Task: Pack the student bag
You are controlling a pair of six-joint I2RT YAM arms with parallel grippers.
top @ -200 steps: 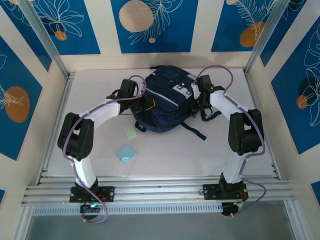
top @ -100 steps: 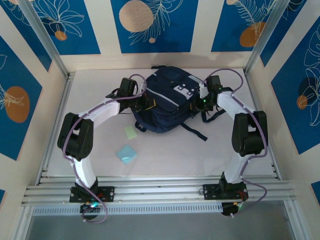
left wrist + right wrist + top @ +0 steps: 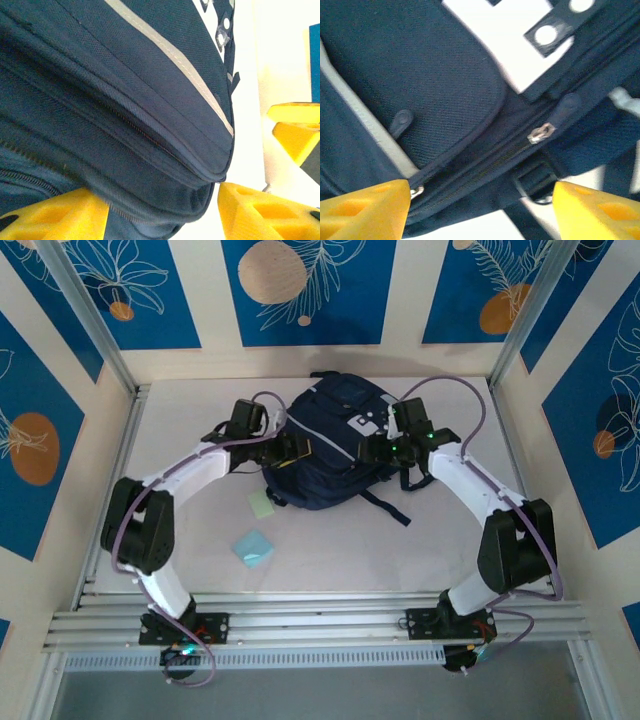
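Observation:
The student bag (image 3: 330, 445), a dark navy backpack with pale grey stripes and a grey-white patch, lies at the back middle of the table. My left gripper (image 3: 285, 448) is at the bag's left side; in the left wrist view its yellow fingers (image 3: 55, 215) stand apart with a fold of the bag (image 3: 150, 125) bulging between them, and the left gripper (image 3: 162, 212) is open. My right gripper (image 3: 378, 447) is at the bag's right side, open, and in the right wrist view the right gripper (image 3: 482, 210) straddles a zipper line with a metal zipper pull (image 3: 541, 133).
A pale green note (image 3: 261, 503) and a light blue pad (image 3: 254, 547) lie on the table in front of the bag's left. A black strap (image 3: 385, 505) trails toward the front right. Aluminium rails (image 3: 320, 620) run along the near edge.
Both grippers have gone from shut to open at the bag's sides. The right arm's elbow swung outward to the right; the left elbow dropped outward too. The bag shifted slightly.

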